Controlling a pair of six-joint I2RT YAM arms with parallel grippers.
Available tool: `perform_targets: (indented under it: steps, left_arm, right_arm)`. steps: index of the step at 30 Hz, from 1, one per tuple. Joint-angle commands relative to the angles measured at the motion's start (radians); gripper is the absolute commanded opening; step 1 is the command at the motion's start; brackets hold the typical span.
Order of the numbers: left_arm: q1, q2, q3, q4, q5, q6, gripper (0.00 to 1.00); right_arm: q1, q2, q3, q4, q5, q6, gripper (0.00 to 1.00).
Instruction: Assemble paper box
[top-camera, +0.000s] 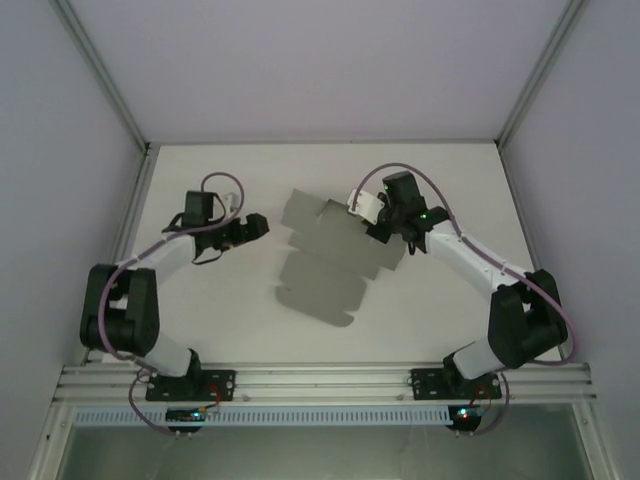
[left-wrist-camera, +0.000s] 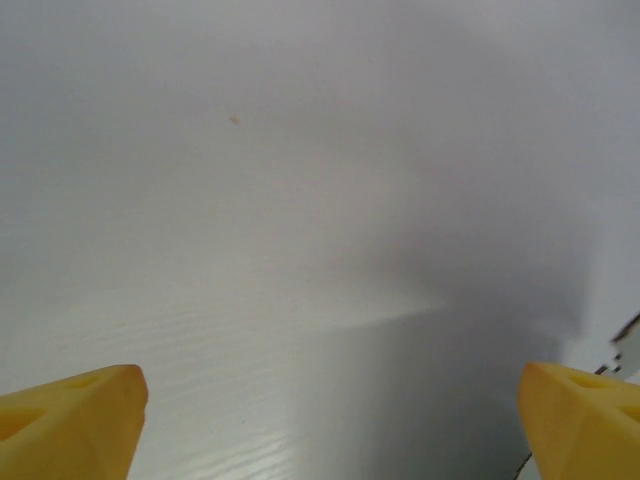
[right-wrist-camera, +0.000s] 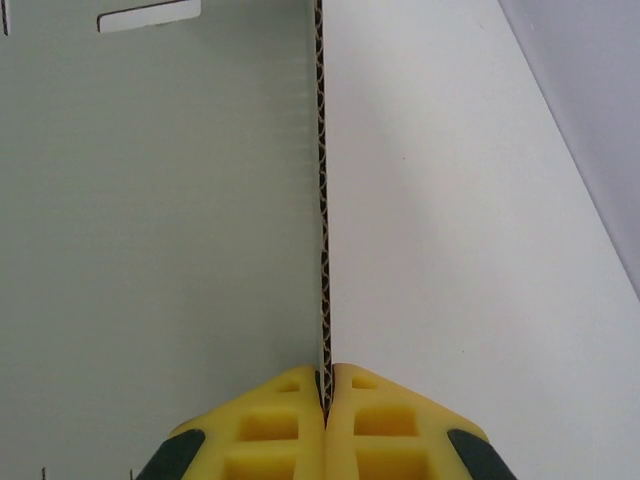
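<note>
Counted one paper box, which lay as a single grey die-cut sheet. Two grippers were noted: left gripper, right gripper. One white table.

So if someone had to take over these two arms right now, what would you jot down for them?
Left gripper: open and empty, over the bare table, left of the card and apart from it.
Right gripper: shut on one edge of the paper box, card pinched between its fingers.
The card is an unfolded grey sheet with flaps, mid-table.
Done: one edge gripped; no box shape yet.
Left: fold the walls and flaps up and lock them.
</note>
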Motion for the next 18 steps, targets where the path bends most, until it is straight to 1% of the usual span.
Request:
perform_targets:
  steps: [1,4,9,12,14,17,18]
  left_arm:
    - [-0.043,0.054,0.011,0.103,0.080,0.076,0.91]
    - [-0.078,0.081,-0.004,0.165,0.100,0.094,0.91]
    - [-0.085,0.101,-0.044,0.312,0.176,0.046,0.90]
    - [-0.088,0.095,-0.089,0.443,0.241,-0.013,0.90]
    - [-0.090,0.100,-0.111,0.537,0.297,-0.061,0.90]
    - [-0.100,0.109,-0.109,0.578,0.338,-0.093,0.88]
    - [-0.106,0.113,-0.106,0.586,0.342,-0.101,0.88]
  right_arm:
    - [-0.005,0.001,0.035,0.019,-0.050,0.067,0.00]
    - [-0.015,0.011,0.051,0.007,-0.060,0.090,0.00]
    - [-0.017,0.013,0.037,0.043,-0.044,0.144,0.00]
    - [-0.016,0.024,0.020,0.078,0.017,0.173,0.00]
    - [0.002,0.031,0.007,0.096,0.041,0.194,0.00]
    - [0.038,0.044,-0.016,0.151,0.130,0.211,0.00]
    - [0.045,0.048,-0.020,0.162,0.141,0.217,0.00]
